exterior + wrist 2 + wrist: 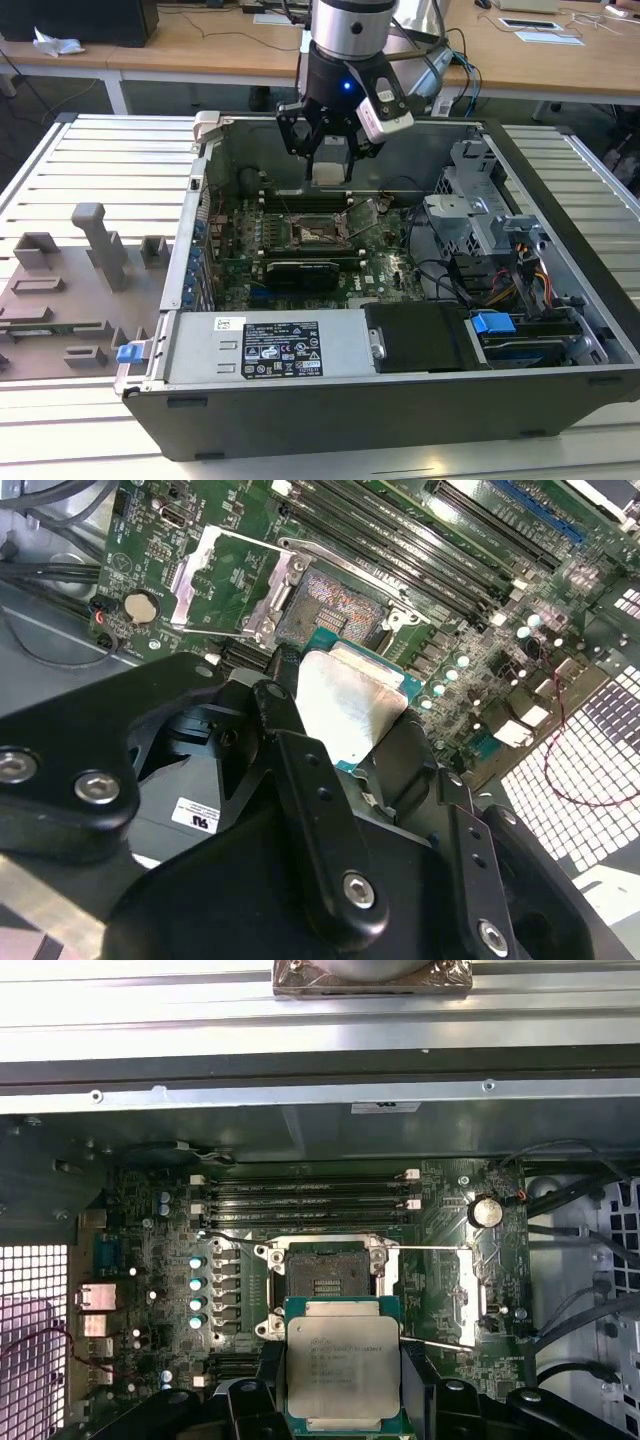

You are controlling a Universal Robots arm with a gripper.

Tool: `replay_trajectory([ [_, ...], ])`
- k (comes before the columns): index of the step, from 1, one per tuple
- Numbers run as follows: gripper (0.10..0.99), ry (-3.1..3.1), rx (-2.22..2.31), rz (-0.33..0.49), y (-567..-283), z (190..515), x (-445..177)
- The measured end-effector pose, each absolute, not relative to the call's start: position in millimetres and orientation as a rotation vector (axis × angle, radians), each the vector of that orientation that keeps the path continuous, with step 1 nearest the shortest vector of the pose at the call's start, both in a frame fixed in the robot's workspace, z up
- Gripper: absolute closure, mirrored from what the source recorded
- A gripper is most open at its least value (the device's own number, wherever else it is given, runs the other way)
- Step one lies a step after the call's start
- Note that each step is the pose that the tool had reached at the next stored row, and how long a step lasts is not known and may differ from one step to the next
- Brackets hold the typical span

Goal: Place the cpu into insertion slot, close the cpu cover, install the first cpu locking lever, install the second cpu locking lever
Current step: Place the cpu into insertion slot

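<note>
My gripper (330, 165) hangs inside the open computer case, above the motherboard, shut on the cpu (343, 1365). The cpu is a flat square chip with a pale metal top (345, 705), clamped by its edges between the black fingers (285, 730). It hovers just short of the insertion slot (325, 1280), which lies bare with its contact field showing (335, 605). The cpu cover (468, 1295), a silver frame with an open window, is flipped open to one side of the slot (225, 580). Thin wire locking levers (235, 1235) stand released beside the slot.
A grey power supply with a white label (280, 350) lines the case's front wall. A drive cage (480, 215) and loose cables (440, 275) fill the exterior view's right. Memory slots (310, 1195) run behind the socket. Grey fixtures (90, 250) stand on the slatted table.
</note>
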State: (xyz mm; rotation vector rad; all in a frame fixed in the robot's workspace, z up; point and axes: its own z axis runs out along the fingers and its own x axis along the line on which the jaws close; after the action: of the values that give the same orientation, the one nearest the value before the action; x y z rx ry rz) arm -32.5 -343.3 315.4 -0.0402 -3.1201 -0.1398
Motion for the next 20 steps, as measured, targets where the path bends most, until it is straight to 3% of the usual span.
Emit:
replay_trajectory([
  [20,0.541,-3.120,-0.040,-0.137,-338,300,-21],
])
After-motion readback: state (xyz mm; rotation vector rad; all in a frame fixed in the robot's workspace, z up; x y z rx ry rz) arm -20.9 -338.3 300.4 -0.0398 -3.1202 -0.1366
